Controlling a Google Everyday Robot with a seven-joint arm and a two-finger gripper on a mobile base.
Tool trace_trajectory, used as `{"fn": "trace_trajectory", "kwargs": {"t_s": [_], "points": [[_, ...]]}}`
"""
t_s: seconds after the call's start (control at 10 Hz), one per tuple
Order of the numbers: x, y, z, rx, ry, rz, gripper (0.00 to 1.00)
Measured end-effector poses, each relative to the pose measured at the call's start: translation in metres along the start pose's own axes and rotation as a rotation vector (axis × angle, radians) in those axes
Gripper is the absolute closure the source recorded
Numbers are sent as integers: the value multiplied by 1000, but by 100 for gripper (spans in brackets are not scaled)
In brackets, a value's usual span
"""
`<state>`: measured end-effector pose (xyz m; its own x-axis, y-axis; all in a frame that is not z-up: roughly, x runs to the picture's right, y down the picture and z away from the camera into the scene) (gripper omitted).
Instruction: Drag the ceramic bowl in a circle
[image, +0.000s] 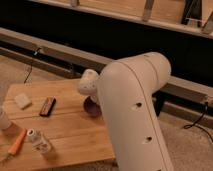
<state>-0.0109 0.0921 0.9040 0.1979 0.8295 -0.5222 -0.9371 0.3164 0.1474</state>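
Observation:
The ceramic bowl (91, 107) is a dark maroon-brown round dish on the wooden table (65, 131), near its right side. Only its left part shows; the rest is hidden behind my big white arm (132, 115). My gripper (90, 97) hangs below the rounded white wrist (88, 83) and sits right at the bowl's top edge. The arm covers most of it.
A pale sponge (22, 100) and a dark rectangular block (47, 106) lie on the table's left half. A white cup (2, 120) stands at the left edge. A small bottle (39, 141) and an orange tool (17, 142) lie near the front. A dark wall with rails runs behind.

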Motion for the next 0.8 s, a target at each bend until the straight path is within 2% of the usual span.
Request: {"fn": "trace_trajectory", "kwargs": {"t_s": [0.2,0.4,0.6,0.8], "points": [[-19,31,-8,-58,-39,-21,100],[-30,53,-16,-97,-68,-44,100],[-34,79,-24,-128,-87,-99,100],[-28,108,-30,-150,-93,-178,100]]}}
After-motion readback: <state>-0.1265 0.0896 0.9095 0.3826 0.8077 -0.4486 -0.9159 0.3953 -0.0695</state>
